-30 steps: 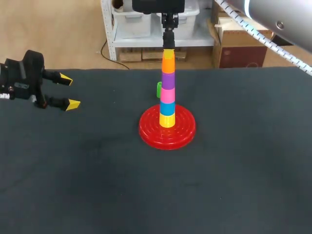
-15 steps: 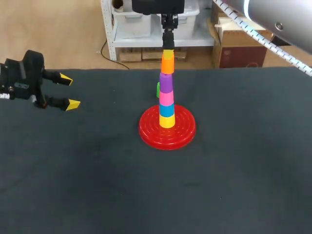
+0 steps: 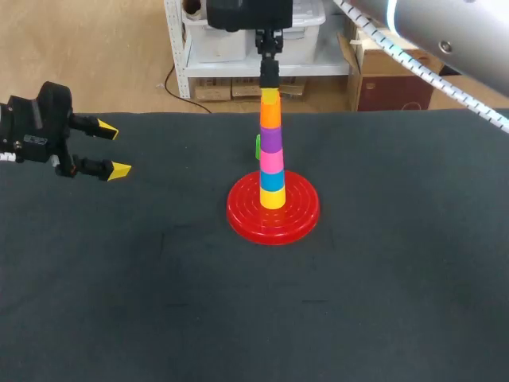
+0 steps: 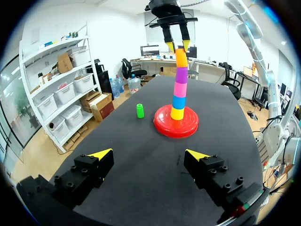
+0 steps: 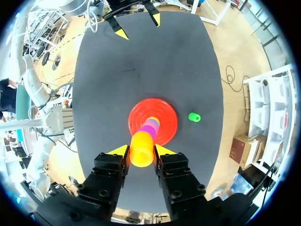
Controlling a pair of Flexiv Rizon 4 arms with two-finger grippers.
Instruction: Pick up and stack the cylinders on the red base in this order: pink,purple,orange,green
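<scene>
The red base [image 3: 300,218] holds a tower of yellow, blue, pink [image 3: 273,161], purple [image 3: 272,140] and orange [image 3: 271,115] cylinders. My right gripper [image 3: 271,94] hangs straight above the tower, shut on the top of the orange cylinder [image 5: 141,149], its yellow tips [image 4: 170,45] on either side. A small green cylinder [image 3: 258,146] lies on the mat just behind and left of the tower, also showing in the left wrist view [image 4: 139,110] and beside the red base [image 5: 165,109] in the right wrist view [image 5: 194,117]. My left gripper [image 3: 111,149] rests open and empty at the far left.
A dark mat [image 3: 382,286] covers the whole table. My right arm comes in over the back right corner. Wide bare mat lies in front of and to both sides of the base.
The right gripper has moved slightly left with the orange cylinder. The left arm has not moved.
</scene>
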